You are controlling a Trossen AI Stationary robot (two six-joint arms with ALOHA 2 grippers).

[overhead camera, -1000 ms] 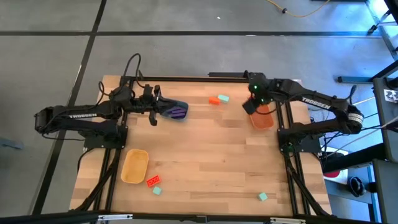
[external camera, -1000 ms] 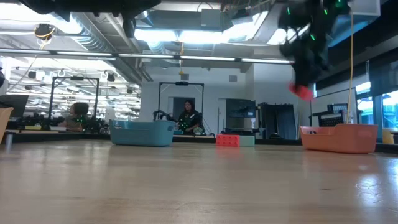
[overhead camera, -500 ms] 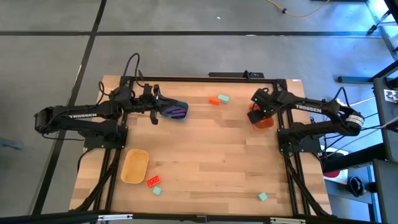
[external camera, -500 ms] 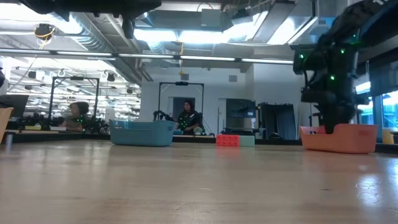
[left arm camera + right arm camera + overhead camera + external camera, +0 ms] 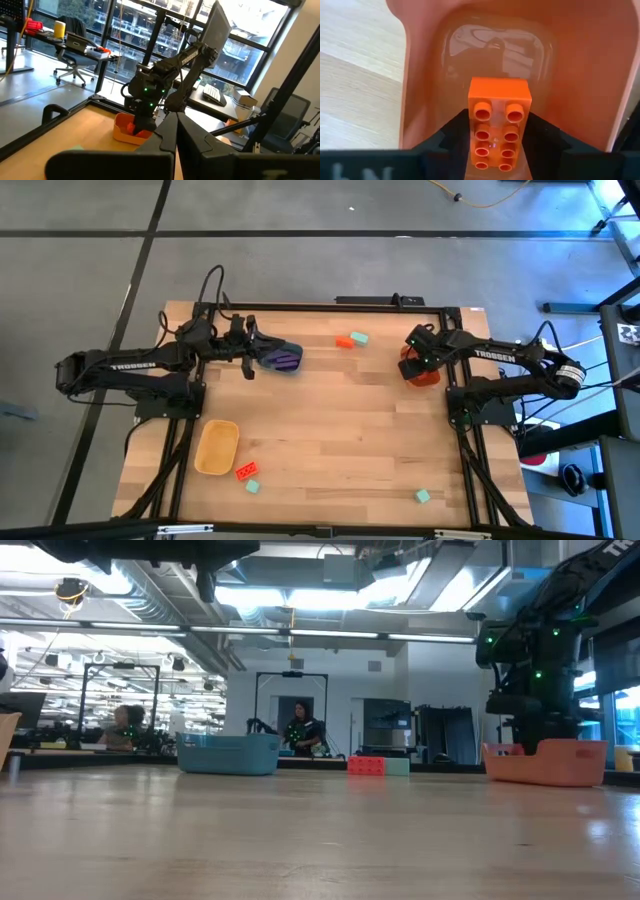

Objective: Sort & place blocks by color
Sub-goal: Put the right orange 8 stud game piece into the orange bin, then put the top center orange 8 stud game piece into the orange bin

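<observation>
My right gripper [image 5: 499, 122] reaches down into the orange tub [image 5: 422, 372] at the table's right far side, starting to open around an orange-red brick [image 5: 499, 125]. My left gripper [image 5: 246, 364] is shut and waits by the left end of the blue tub [image 5: 284, 358], which holds purple bricks [image 5: 288, 361]. An orange-red brick [image 5: 344, 341] and a mint brick [image 5: 360, 337] lie on the table by the far edge. Another orange-red brick [image 5: 246, 471] and a mint brick [image 5: 253, 486] lie near the yellow tub [image 5: 217, 447]. One more mint brick [image 5: 423, 496] lies near the right near corner. My right gripper is starting to let go of the orange-red brick's two long sides [image 5: 472, 135], one finger [image 5: 451, 135] on each side. The fingers come from above, pointing down into the orange tub [image 5: 580, 65]. The brick's studs face the wrist camera. Whether it rests on the tub's floor, I cannot tell.
In the low view the blue tub [image 5: 229, 753] and the orange tub [image 5: 545, 762] stand at the far side, with the two far bricks [image 5: 378, 765] between them. The middle of the table [image 5: 340, 420] is bare wood. People sit in the room beyond.
My right gripper has carried the orange-red brick from above the orange tub's far left rim down into the tub, moving slightly toward the near edge. It has started to open around the brick and has hardly moved in the last half second.
</observation>
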